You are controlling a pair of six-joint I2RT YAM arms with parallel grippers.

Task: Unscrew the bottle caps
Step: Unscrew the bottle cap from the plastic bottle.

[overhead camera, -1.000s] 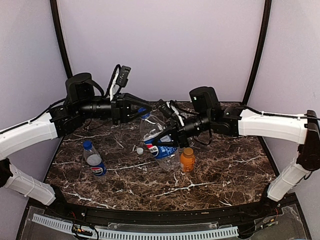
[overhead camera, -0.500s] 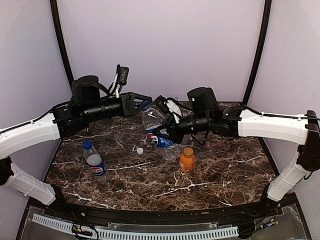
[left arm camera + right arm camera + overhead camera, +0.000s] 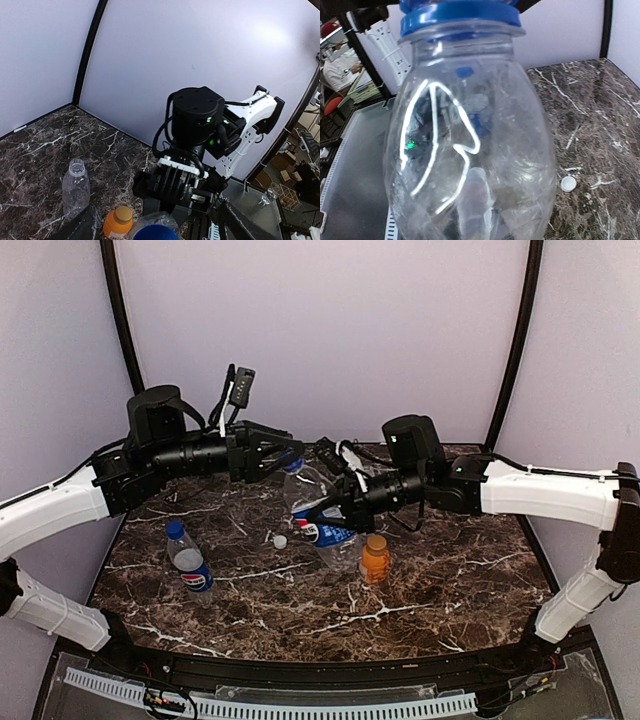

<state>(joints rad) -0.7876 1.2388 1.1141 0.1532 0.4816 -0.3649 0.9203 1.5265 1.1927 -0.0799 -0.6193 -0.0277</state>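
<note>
My right gripper (image 3: 335, 512) is shut on a clear Pepsi bottle (image 3: 318, 508) with a blue label, held tilted above the table. One of its fingers (image 3: 485, 200) shows through the plastic. The bottle's blue cap (image 3: 293, 466) (image 3: 460, 12) sits on the neck. My left gripper (image 3: 288, 457) stands open around that blue cap (image 3: 155, 233), its fingers (image 3: 82, 225) wide apart on either side. A short orange bottle (image 3: 375, 560) (image 3: 118, 221) with an orange cap stands below. A smaller Pepsi bottle (image 3: 188, 562) with a blue cap (image 3: 175, 530) stands at the left.
A loose white cap (image 3: 280, 541) (image 3: 568, 183) lies on the marble table (image 3: 450, 580). A clear uncapped bottle (image 3: 76, 184) stands near the orange one. The right arm's wrist (image 3: 195, 120) faces the left wrist camera closely.
My left gripper has opened off the blue cap and its arm has shifted slightly. The right gripper keeps hold of the Pepsi bottle, which has barely moved.
</note>
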